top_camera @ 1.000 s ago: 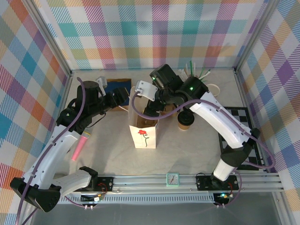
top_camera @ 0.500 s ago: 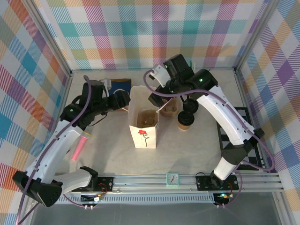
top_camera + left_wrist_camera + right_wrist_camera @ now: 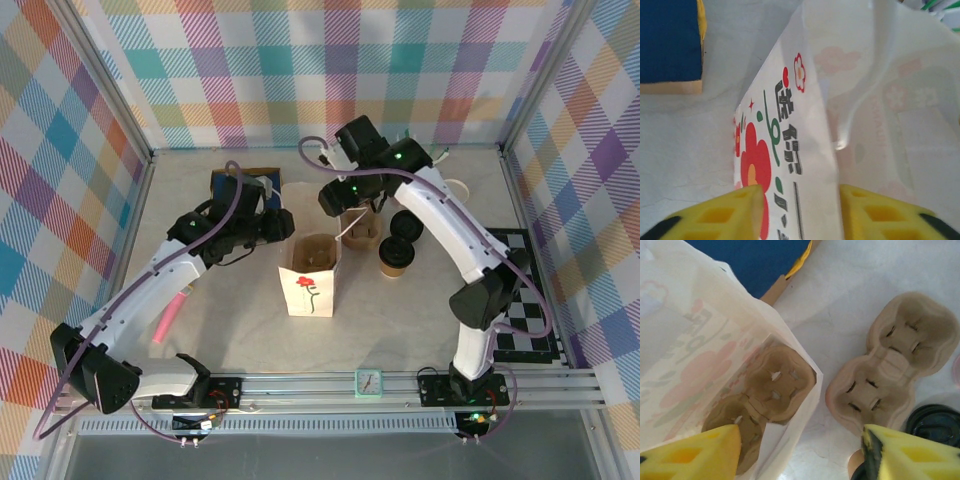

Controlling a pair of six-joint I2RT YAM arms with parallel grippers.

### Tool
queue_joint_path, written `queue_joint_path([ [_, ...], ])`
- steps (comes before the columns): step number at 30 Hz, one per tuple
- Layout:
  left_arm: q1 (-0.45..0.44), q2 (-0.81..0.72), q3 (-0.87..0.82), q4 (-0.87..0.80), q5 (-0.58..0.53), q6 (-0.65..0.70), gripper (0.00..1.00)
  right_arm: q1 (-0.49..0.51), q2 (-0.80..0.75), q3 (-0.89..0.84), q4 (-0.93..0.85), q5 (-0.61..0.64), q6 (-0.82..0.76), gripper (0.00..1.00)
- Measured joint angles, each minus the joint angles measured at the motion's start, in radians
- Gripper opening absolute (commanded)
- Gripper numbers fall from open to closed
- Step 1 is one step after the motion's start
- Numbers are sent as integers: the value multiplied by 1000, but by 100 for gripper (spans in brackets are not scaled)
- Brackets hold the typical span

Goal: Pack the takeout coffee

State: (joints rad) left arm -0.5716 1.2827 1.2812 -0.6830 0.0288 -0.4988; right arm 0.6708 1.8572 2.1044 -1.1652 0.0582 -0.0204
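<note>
From above, the white flowered paper bag (image 3: pixel 309 285) stands open on the tabletop (image 3: pixel 230 330) with a moulded cardboard cup tray (image 3: pixel 313 254) seated inside it. The takeout coffee (image 3: pixel 394 258), black-lidded, stands upright just right of the bag, not yet packed. A second cup tray (image 3: pixel 360 232) lies by the bag's back right corner. The left pincer (image 3: pixel 278 226) is at the bag's left rim, and the right pincer (image 3: pixel 335 200) hovers over its back right edge. In the left wrist view the yellow fingers (image 3: pixel 715 217) straddle the bag's printed wall; whether they pinch it I cannot tell. In the right wrist view the pincer is released and empty, above the bag's mouth. The step in hand looks like steadying the bag. Next, the right arm likely must shift right of the bag, clench on the cup below its lid, and lower it upright into the tray.
</note>
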Motion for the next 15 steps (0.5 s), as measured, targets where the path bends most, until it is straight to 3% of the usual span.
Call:
queue_joint_path([
  [6, -24, 2, 16, -3, -59, 4, 18, 3, 32, 6, -10, 2, 19, 1],
  [15, -127, -50, 18, -2, -245, 18, 10, 74, 28, 29, 10, 90, 33, 0],
])
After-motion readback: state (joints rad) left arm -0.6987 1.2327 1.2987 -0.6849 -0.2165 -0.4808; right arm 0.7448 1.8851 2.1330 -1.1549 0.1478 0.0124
